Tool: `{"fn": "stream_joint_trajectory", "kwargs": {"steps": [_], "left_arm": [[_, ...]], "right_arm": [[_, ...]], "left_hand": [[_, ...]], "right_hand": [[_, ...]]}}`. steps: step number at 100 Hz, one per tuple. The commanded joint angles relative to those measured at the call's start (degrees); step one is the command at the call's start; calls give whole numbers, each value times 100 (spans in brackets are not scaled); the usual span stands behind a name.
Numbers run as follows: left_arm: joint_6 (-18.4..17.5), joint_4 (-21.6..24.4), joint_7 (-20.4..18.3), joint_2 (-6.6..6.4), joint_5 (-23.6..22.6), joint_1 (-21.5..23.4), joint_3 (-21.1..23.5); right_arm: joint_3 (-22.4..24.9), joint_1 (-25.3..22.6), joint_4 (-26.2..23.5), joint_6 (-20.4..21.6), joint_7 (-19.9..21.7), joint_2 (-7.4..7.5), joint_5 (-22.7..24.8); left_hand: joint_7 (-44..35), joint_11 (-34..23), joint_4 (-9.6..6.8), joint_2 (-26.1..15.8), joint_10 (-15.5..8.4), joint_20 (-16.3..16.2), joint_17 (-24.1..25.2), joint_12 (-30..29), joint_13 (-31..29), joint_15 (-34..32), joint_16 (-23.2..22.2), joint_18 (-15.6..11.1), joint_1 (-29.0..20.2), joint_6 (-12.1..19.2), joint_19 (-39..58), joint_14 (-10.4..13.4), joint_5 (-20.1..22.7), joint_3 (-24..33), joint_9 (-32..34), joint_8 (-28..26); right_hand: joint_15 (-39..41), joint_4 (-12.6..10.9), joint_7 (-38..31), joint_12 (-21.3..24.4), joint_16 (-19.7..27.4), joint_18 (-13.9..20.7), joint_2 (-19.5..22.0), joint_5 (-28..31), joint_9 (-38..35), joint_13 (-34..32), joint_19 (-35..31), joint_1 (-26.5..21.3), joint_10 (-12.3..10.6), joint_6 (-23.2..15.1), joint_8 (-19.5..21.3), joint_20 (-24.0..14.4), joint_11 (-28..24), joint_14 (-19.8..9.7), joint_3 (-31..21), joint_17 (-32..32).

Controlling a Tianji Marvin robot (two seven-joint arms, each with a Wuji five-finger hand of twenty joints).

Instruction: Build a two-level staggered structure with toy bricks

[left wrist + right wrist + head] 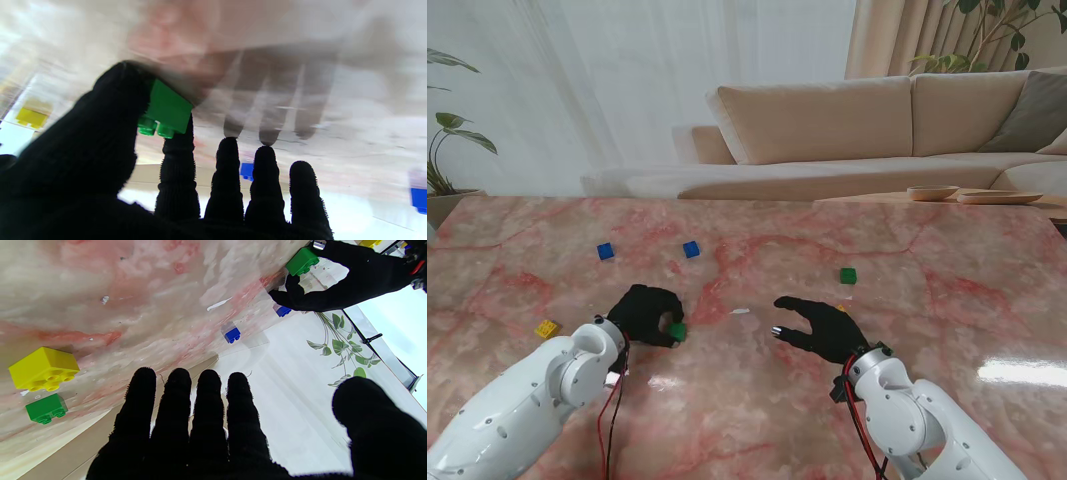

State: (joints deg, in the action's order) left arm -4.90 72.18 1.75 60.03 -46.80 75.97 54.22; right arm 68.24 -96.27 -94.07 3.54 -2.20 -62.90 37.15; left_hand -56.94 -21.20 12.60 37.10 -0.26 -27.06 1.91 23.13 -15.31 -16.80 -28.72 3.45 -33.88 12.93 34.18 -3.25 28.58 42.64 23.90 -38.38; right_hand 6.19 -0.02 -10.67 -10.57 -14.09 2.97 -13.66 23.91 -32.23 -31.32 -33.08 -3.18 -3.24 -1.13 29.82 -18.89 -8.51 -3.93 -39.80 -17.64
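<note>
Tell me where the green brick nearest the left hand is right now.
In the stand view, the green brick sits left of centre, pinched in the left hand.

Both arms are glossy white, rounded shells with fat cylindrical joints; the left hand and right hand wear black knitted gloves with nubby fingertips; red and black cables trail from each wrist.

Probably home; sofa, houseplant
</note>
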Motion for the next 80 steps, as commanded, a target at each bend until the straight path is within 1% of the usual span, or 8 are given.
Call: {"fn": "stream_joint_trajectory", "kwargs": {"steps": [1,20,36,54,55,56,73,80], "left_arm": [[-31,55,-31,143,14,102,-159],[290,134,282,241,80,101,-518],[427,164,469,295,79,68,-759],[573,130,566,352,148,-22,-994],[592,129,570,355,152,-26,-1007],[612,128,575,359,155,-30,-1021],[724,45,656,405,186,-150,-1234],[738,10,665,417,211,-188,-1292]], "right_arm": [[14,-78,1,-33,91,-1,-43],[56,-126,-23,-19,87,-1,-47],[89,-163,-37,-15,79,-2,-49],[115,-201,-39,-6,63,-5,-55],[116,-203,-40,-6,63,-5,-56],[118,-205,-40,-6,64,-5,-57],[140,-229,-48,2,70,-4,-64],[154,-242,-52,5,68,-4,-65]], "left_hand": [[-506,-108,-158,-439,-84,-68,87,105,-70,15,-74,78,-68,297,222,-21,682,102,284,26],[-498,-72,-170,-422,-47,-60,114,121,-38,52,-90,87,-79,285,190,-44,681,73,266,17],[-536,-55,-209,-389,-26,-19,103,157,-30,70,-120,99,-98,261,82,-70,636,21,263,-98],[-522,-43,-206,-446,6,-23,104,172,-30,72,-137,108,-40,224,62,-94,591,-42,248,-139],[-501,-30,-249,-464,7,-3,97,183,-17,78,-151,109,-35,201,-13,-102,567,-151,240,-175],[-498,-27,-257,-462,16,1,102,185,-13,80,-154,111,-36,193,-30,-108,561,-170,237,-183],[-490,-4,-277,-429,36,3,113,190,6,91,-162,116,-5,155,-86,-127,484,-276,193,-241],[-453,9,-290,-441,39,-4,108,189,25,100,-163,109,50,66,-98,-122,426,-283,156,-251]], "right_hand": [[33,68,-66,-102,-17,39,-23,94,-39,-12,-118,-64,-113,-130,-33,-127,-21,-115,-51,-13],[35,69,-69,-104,-17,38,-23,98,-42,-15,-117,-72,-110,-128,-33,-130,-23,-114,-47,-14],[35,69,-70,-105,-17,42,-22,100,-41,-12,-116,-75,-120,-134,-35,-132,-23,-118,-44,-12],[36,69,-74,-107,-18,43,-22,107,-47,-17,-115,-77,-120,-132,-35,-133,-25,-121,-44,-12],[34,69,-75,-107,-17,41,-21,107,-49,-12,-117,-77,-112,-132,-35,-134,-25,-121,-44,-18],[36,70,-75,-108,-18,41,-21,109,-50,-16,-117,-76,-112,-132,-35,-134,-26,-122,-44,-19],[36,70,-74,-110,-18,44,-21,105,-54,-16,-115,-78,-120,-137,-37,-135,-26,-118,-42,-18],[36,70,-75,-110,-18,43,-21,107,-51,-17,-115,-79,-120,-132,-37,-136,-24,-114,-41,-17]]}}
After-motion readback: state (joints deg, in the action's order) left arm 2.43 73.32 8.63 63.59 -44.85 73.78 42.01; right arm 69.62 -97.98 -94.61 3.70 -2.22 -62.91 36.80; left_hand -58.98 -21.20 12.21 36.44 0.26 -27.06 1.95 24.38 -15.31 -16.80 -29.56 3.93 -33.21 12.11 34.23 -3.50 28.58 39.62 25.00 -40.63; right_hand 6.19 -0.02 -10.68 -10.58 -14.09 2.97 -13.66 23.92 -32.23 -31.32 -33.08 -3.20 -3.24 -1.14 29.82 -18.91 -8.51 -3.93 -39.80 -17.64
